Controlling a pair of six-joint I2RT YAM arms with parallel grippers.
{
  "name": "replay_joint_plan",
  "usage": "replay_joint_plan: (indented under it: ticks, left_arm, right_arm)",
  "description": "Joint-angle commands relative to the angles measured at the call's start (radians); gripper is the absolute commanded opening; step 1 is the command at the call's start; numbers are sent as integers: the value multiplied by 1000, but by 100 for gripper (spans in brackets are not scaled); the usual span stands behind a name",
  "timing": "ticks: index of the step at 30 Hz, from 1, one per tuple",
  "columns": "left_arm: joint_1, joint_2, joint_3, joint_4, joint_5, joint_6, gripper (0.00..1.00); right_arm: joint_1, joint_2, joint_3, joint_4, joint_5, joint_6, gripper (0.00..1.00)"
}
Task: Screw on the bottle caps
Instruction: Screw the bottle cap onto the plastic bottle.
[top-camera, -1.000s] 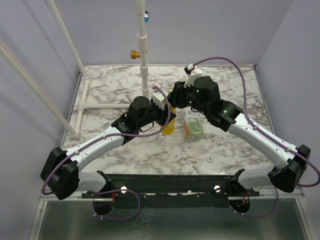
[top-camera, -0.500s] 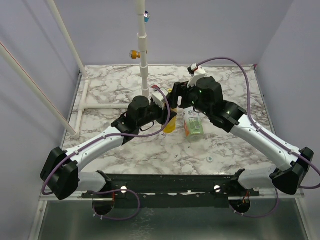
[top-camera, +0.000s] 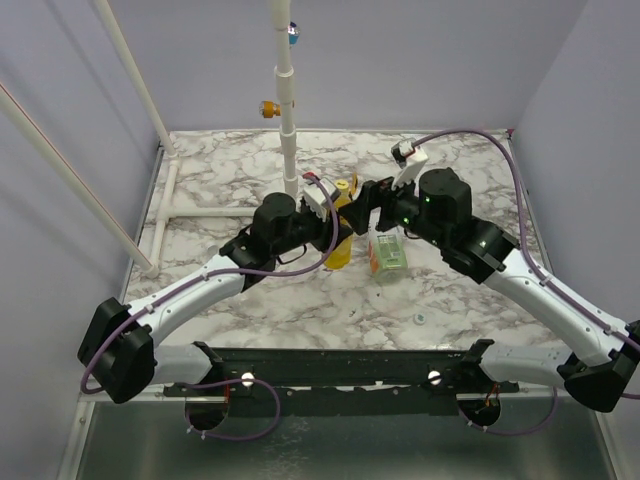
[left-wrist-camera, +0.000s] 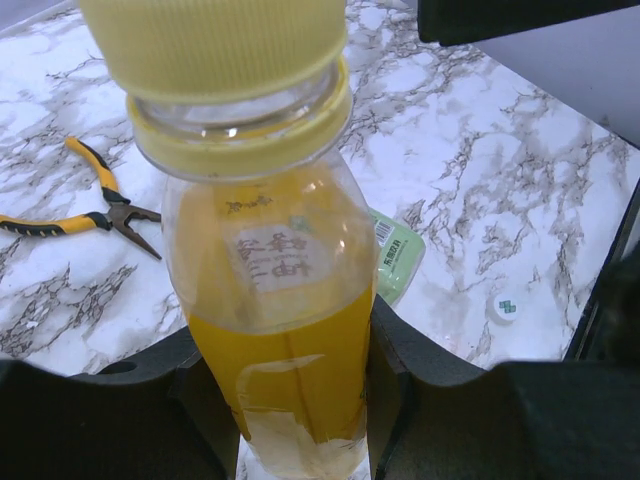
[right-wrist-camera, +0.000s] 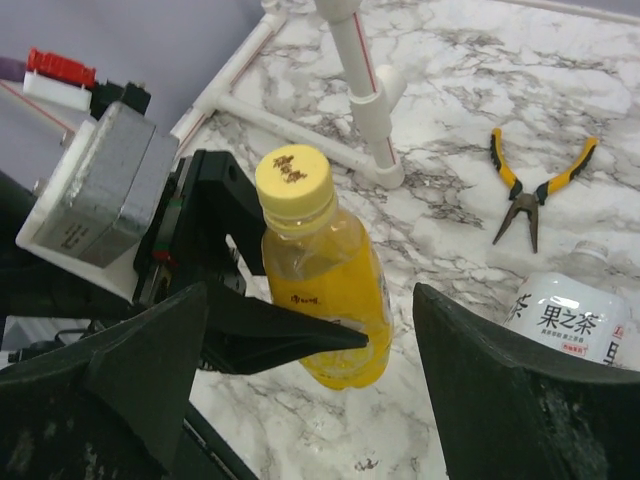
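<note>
The left pincer (top-camera: 333, 228) clenched the yellow bottle (right-wrist-camera: 325, 270) by its body, upright, bracing it against twisting. The right pincer (top-camera: 374, 200) hung released just beside the yellow cap (right-wrist-camera: 293, 180) sitting on its neck, probably threaded.

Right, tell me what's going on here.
The left claw grips the yellow bottle upright, with its yellow cap on the neck; how tight it sits I cannot tell. The right claw is open and touches neither. The clear bottle lies on the table beside them, and a whitish cap lies loose nearer the arms' bases.
</note>
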Motion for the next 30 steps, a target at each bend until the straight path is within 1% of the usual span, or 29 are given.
replay_joint_plan:
  ticks: [1, 4, 6, 8, 10, 12, 16, 20, 22, 26, 30]
  left_arm:
    - [17, -55, -21, 12, 59, 12, 0]
    - [27, -73, -33, 2, 101, 14, 0]
    - [32, -83, -41, -5, 127, 13, 0]
    - [35, -91, -46, -18, 149, 13, 0]
    - [38, -99, -53, -26, 167, 11, 0]
    - [40, -112, -62, -27, 189, 10, 0]
    - [39, -141, -82, -10, 293, 2, 0]
    - [40, -175, -101, 29, 414, -30, 0]
    - [39, -185, -103, 36, 447, -51, 0]
    - [39, -183, -102, 36, 477, -69, 0]
    - [39, -169, -100, 50, 480, -84, 0]
  right_arm:
    - [-3, -37, -25, -55, -149, -35, 88]
    - [-70, -64, -33, -39, -257, -47, 89]
    - [-155, -68, -36, -24, -387, -47, 89]
    - [-258, -70, -43, 5, -549, -37, 89]
    - [-321, -70, -45, 42, -663, -28, 89]
    - [-360, -62, -37, 70, -755, -26, 90]
    - [-410, -23, -29, 144, -949, -4, 90]
    - [-416, 36, -38, 266, -1108, 69, 90]
    - [-416, 57, -47, 343, -1144, 117, 89]
    - [-414, 73, -68, 453, -1152, 199, 89]
    - [-410, 73, -82, 474, -1092, 221, 87]
